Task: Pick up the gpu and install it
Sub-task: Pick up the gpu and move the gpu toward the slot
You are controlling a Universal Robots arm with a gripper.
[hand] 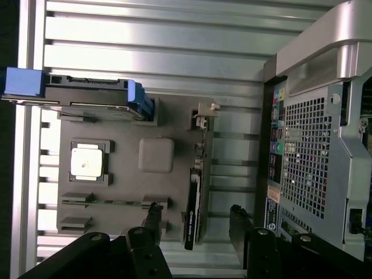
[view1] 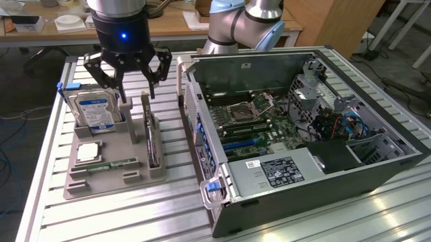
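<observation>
Hovering over a grey parts holder [view1: 128, 147] [hand: 174, 192] on a slotted aluminium table [view1: 135, 217] [hand: 145, 58], the gripper [view1: 136, 96] [hand: 195, 216] hangs with its fingers spread apart and nothing between them. The gpu [view1: 151, 141] [hand: 195, 192], a thin dark card, stands on edge in the holder's long slot on the exterior view's right. In the wrist view one finger shows on each side of the card, and no contact can be made out.

The holder also carries a hard drive [view1: 94, 113] [hand: 87, 96] upright in its own slot, a square processor chip [view1: 89, 151] [hand: 87, 161] flat in a recess, and a narrow green memory stick [view1: 111, 165] [hand: 116, 202] lying in a groove.

Just beside the holder, on the exterior view's right, a computer case [view1: 303, 186] [hand: 314, 157] lies on its side with the panel off. Inside it are a green motherboard [view1: 263, 121] and blue cables [view1: 354, 123].

The hard drive carries a blue-and-white label whose print is too small to read. So is the writing on a white sticker [view1: 277, 170] on the box inside the case. Only the card's top edge and bracket show, and its lower part is hidden in the slot. The case is cut off at the wrist view's edge. A blue light [view1: 122, 36] glows on the gripper's body.
</observation>
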